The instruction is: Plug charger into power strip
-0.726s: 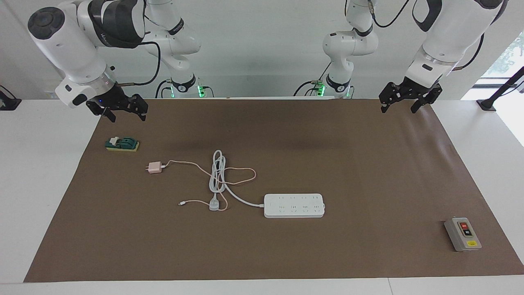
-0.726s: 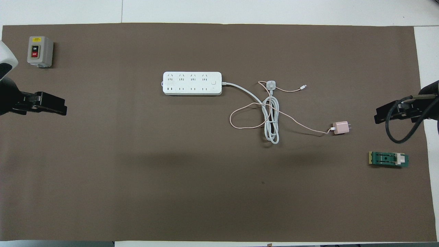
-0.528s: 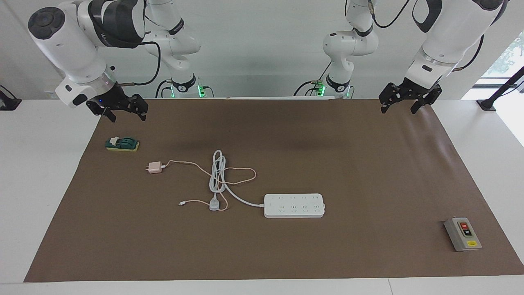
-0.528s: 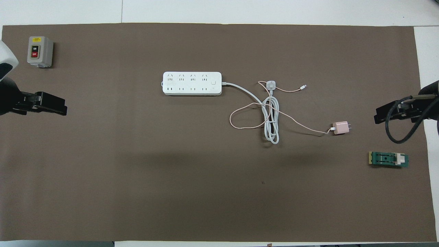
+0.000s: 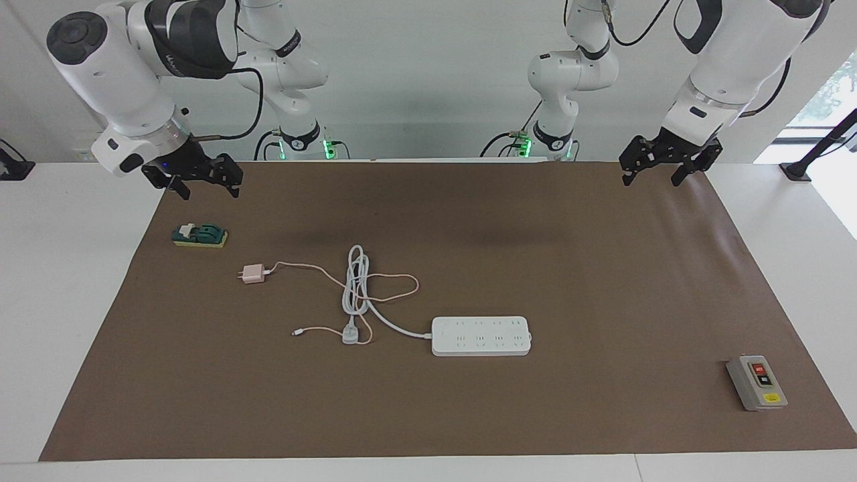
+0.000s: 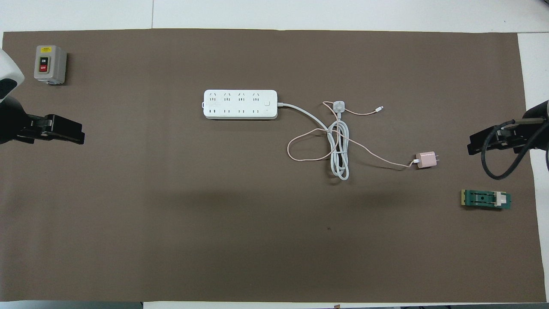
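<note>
The charger (image 5: 253, 274) (image 6: 426, 160), a small pale-pink cube, lies on the brown mat toward the right arm's end. Its thin pink cable (image 5: 395, 291) loops over the coiled grey-white cord. The white power strip (image 5: 481, 336) (image 6: 240, 104) lies flat mid-table, sockets up, farther from the robots than the charger. My right gripper (image 5: 209, 191) (image 6: 472, 148) hangs open and empty over the mat's edge at its own end. My left gripper (image 5: 651, 179) (image 6: 79, 138) hangs open and empty over the mat's edge at the left arm's end. Neither touches anything.
The strip's thick cord ends in a grey-white plug (image 5: 350, 335) (image 6: 339, 106) beside the pink cable's white connector (image 5: 295, 332). A green switch block (image 5: 199, 235) (image 6: 486, 199) lies near the right gripper. A grey switch box (image 5: 756, 383) (image 6: 50, 64) stands at the left arm's end.
</note>
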Available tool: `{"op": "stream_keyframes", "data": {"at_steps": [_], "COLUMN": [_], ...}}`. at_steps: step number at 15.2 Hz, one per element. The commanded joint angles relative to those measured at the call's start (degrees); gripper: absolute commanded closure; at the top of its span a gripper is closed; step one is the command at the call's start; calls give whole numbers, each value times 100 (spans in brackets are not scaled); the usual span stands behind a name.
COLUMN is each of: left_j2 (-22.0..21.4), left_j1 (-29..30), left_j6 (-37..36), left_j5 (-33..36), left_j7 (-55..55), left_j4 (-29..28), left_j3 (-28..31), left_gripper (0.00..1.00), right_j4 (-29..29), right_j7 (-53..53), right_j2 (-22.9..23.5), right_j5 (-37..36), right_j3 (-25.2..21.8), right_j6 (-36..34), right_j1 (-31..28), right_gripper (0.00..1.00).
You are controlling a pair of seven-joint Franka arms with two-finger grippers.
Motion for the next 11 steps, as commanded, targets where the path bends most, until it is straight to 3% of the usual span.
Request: {"op": "stream_keyframes", "data": {"at_steps": [1, 8, 11], "left_j2": [80, 115, 115], "left_j1": [46, 29, 64], "left_j6": [-150, -150, -290], "left_j5": [58, 84, 84], "left_j7": [-17, -26, 35], "left_j4": [389, 381, 407], "left_j3": [36, 27, 53], "left_gripper": [0, 0, 0], "right_j4": [43, -35, -158], "right_j7": [103, 112, 1065], "right_j2": [-20, -63, -116], "right_j5": [-77, 10, 133], "right_j3": [-10, -1, -1], "right_j6": [-16, 309, 327], "right_j1": [-110, -110, -119], "right_gripper": [0, 0, 0]}}
